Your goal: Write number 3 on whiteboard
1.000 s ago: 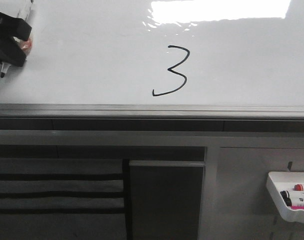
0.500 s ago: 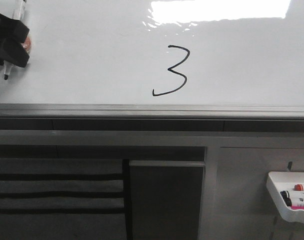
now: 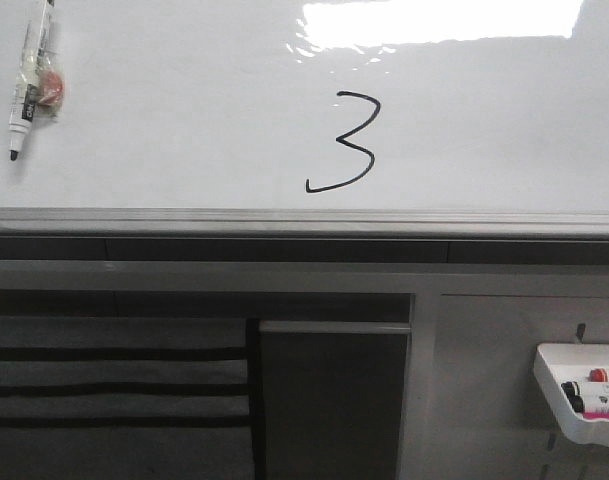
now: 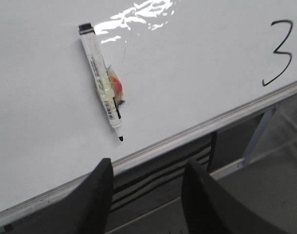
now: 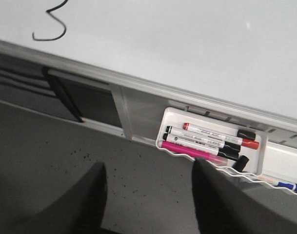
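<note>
A thin black number 3 (image 3: 342, 140) with a long lower tail is drawn on the whiteboard (image 3: 184, 100), just above its grey edge rail (image 3: 304, 220). The 3 (image 4: 279, 52) also shows in the left wrist view, and its lower part (image 5: 49, 27) in the right wrist view. A white marker (image 3: 29, 82) with a black tip lies against a small red thing in clear wrapping on the board at the far left, uncapped, marker (image 4: 102, 88) tip pointing toward the rail. My left gripper (image 4: 147, 168) is open and empty, below the rail. My right gripper (image 5: 149, 170) is open and empty over the dark floor.
A small white tray (image 3: 580, 392) of markers hangs low on the right; in the right wrist view the tray (image 5: 211, 141) holds several markers, one pink. Below the board are a dark panel (image 3: 329, 400) and striped slats (image 3: 114, 385).
My left gripper, which was shut round the marker at the board's left edge, has let it go and pulled out of the front view. The marker stays on the board.
</note>
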Motion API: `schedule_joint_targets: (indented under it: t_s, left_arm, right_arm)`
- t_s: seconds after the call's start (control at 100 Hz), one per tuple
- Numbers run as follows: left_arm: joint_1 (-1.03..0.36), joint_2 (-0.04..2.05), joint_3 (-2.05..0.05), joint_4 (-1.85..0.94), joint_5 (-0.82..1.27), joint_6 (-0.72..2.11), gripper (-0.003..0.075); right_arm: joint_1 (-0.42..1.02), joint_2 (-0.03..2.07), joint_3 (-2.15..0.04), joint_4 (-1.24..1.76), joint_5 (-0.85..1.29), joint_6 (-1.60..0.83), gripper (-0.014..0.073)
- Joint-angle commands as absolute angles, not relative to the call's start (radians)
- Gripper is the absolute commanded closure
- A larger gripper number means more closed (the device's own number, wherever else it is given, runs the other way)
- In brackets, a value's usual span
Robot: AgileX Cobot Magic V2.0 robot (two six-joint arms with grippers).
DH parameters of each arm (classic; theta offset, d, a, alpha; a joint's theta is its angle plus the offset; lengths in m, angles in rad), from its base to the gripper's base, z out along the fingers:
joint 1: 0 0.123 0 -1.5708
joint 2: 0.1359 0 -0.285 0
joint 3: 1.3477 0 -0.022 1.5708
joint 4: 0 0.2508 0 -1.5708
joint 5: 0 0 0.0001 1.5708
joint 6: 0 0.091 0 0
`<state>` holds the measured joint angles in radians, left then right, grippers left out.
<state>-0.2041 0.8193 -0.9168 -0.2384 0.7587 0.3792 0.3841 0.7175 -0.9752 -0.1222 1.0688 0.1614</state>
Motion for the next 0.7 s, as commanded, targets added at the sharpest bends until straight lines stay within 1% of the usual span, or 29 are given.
schedule_joint_targets:
  t_s: [0.0,0.09,0.22,0.29,0.33,0.4,0.49,0.53,0.69]
  left_arm:
    - [-0.201,0.700,-0.899,-0.247,0.710,0.348,0.0411]
    - [-0.201,0.580,-0.811,-0.247,0.640,0.347,0.0412]
    - [-0.201,0.455,-0.680,-0.247,0.521,0.347,0.0444]
    - [-0.201,0.410,-0.619,-0.247,0.452,0.347,0.0492]
    - [-0.201,0.392,-0.589,-0.247,0.413,0.347,0.0533]
    - [-0.201,0.377,-0.554,-0.247,0.375,0.347,0.0612]
    - [-0.201,0.376,-0.535,-0.247,0.375,0.347,0.0710]
    - [-0.201,0.378,-0.528,-0.247,0.375,0.347,0.0740]
    - [-0.201,0.378,-0.512,-0.247,0.375,0.347,0.0741]
  right_arm:
    - [0.377,0.648,-0.979,-0.165,0.988,0.215,0.0254]
    - [0.377,0.569,-0.923,-0.165,0.902,0.216,0.0311]
    - [0.377,0.464,-0.806,-0.204,0.760,0.211,0.0449]
    - [0.377,0.423,-0.751,-0.218,0.694,0.211,0.0540]
    - [0.377,0.404,-0.729,-0.219,0.668,0.211,0.0594]
    - [0.377,0.396,-0.698,-0.219,0.656,0.211,0.0664]
    - [0.377,0.396,-0.673,-0.219,0.664,0.211,0.0663]
    - [0.377,0.396,-0.666,-0.219,0.666,0.211,0.0663]
    - [0.377,0.396,-0.652,-0.219,0.675,0.211,0.0663]
